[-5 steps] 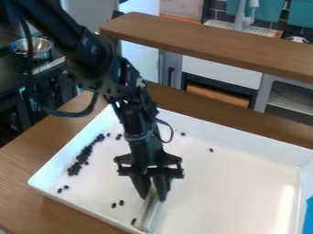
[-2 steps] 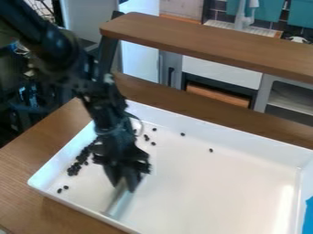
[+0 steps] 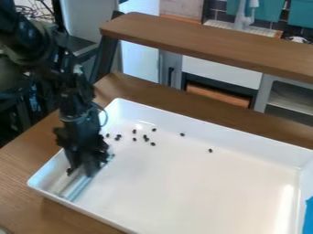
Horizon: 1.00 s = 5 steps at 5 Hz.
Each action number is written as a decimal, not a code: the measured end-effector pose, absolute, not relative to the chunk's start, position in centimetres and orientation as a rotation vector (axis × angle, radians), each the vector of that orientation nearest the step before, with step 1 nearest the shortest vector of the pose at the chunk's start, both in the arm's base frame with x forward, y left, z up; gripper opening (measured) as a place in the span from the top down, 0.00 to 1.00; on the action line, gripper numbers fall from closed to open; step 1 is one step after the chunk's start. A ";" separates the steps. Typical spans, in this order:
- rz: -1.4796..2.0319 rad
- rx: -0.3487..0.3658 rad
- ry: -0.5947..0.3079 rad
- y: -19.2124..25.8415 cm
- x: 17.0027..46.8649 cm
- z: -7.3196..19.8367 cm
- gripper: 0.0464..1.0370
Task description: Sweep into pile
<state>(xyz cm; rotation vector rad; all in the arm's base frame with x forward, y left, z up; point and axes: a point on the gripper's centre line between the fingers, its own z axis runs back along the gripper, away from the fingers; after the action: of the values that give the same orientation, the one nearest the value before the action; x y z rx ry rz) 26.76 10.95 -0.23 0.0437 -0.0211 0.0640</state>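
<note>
The gripper (image 3: pixel 83 172) hangs low inside the left end of the white tray (image 3: pixel 183 226), shut on a pale, see-through sweeping blade (image 3: pixel 78 186). The blade lies slanted along the tray's left side, its lower end near the front wall. Several dark beans (image 3: pixel 146 138) are scattered loosely on the tray floor right of the arm, toward the back. Farther right, one bean (image 3: pixel 182 134) and another bean (image 3: pixel 210 150) lie apart. A dark bit (image 3: pixel 69 171) shows just left of the fingers. The gripper and arm cover much of the tray's left side.
The tray's raised walls surround the work, on a brown wooden table (image 3: pixel 36 155). Behind it stands a raised wooden shelf (image 3: pixel 207 43). A blue item (image 3: pixel 309 217) touches the right edge of view.
The gripper has swept leftward across the tray with the blade. The beans near the front left are now hidden or moved, and the dark cluster at the left is behind the gripper.
</note>
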 end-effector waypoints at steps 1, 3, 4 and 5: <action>0.049 0.067 0.028 12.1 26.0 0.0 0.68; 0.079 -0.200 0.031 4.7 28.5 3.3 0.68; 0.096 -0.287 0.021 0.4 30.8 5.5 0.68; 0.089 -0.317 -0.011 -3.8 32.7 6.9 0.68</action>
<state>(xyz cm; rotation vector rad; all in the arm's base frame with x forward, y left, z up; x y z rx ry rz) 32.71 -3.83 6.95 -0.3166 -0.0109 0.0886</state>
